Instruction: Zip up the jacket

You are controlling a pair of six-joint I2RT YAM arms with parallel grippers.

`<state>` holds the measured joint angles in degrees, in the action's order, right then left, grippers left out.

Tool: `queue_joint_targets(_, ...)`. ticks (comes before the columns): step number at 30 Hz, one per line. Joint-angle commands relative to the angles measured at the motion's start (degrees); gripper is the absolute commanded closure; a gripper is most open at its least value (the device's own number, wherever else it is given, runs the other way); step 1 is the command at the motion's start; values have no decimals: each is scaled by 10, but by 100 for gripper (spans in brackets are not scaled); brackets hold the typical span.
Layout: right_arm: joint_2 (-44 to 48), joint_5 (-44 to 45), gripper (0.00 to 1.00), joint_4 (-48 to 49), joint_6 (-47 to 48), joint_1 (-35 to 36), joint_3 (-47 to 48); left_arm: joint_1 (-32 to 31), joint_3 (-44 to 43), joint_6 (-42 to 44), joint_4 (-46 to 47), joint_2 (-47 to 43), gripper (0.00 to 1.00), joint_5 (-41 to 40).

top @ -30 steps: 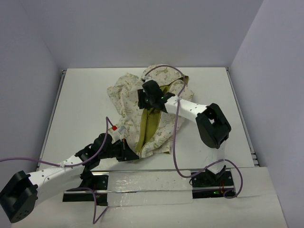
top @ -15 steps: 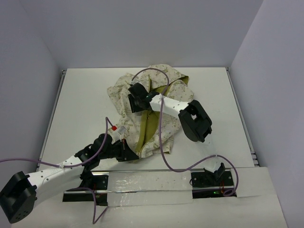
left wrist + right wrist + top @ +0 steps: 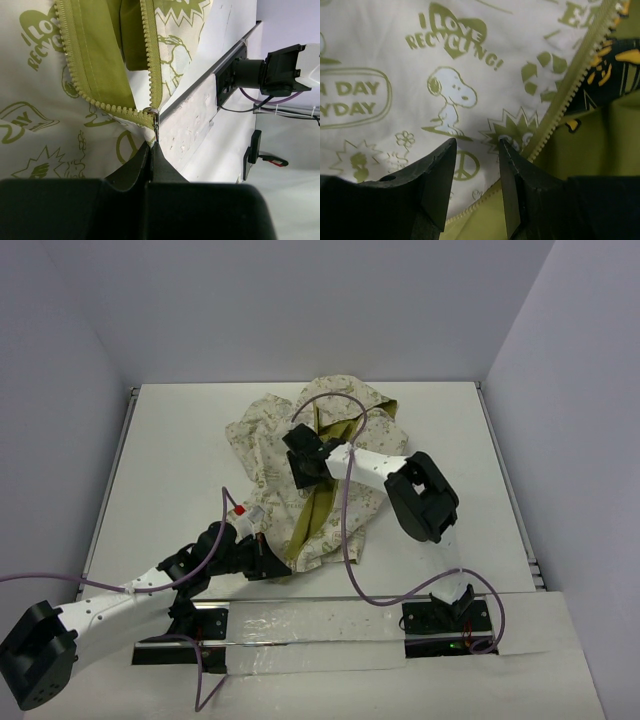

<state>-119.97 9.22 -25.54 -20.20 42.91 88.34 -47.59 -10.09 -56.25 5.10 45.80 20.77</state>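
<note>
The jacket (image 3: 262, 440) is lying rumpled and unzipped at the upper middle of the worktop (image 3: 170, 470), its soft cream printed cloth showing plain olive lining. At the hem, lower centre, the left pincer (image 3: 151, 146) is clamping the thin metal zipper pull (image 3: 156, 129). The right pincer (image 3: 476, 147) is hovering with jaws apart beside the chunky olive zipper teeth (image 3: 570, 95), and I judge it should be pinning that limp edge taut so both rows feed straight.

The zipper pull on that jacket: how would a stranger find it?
Start at the cream jacket with green prints on the white table, then go to its near hem. There the two olive zipper rows meet in a V. The small metal pull hangs at that point, pinched by the shut left gripper, the only metal on the cloth.
</note>
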Motion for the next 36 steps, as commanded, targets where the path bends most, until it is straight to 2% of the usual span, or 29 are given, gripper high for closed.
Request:
queue_joint_targets(1, 65, 17, 53, -8, 15, -6, -38, -4, -11, 11, 0, -7, 100, -3)
queue_joint_targets(10, 87, 63, 53, 30, 21, -44, -119, -7, -12, 12, 5, -9, 100, 7)
queue_joint_targets(20, 146, -13, 55, 75, 24, -53, -142, -20, -7, 10, 15, -23, 100, 12)
queue_joint_targets(29, 229, -61, 52, 89, 17, -12, -179, -37, -4, 14, 19, -29, 100, 2)
queue_joint_targets(32, 273, -89, 52, 114, 36, 9, -224, -39, -8, 16, 10, -32, 100, -5)
queue_joint_targets(36, 365, -70, 53, 148, 107, 68, -313, -40, -9, 15, 4, -38, 100, -12)
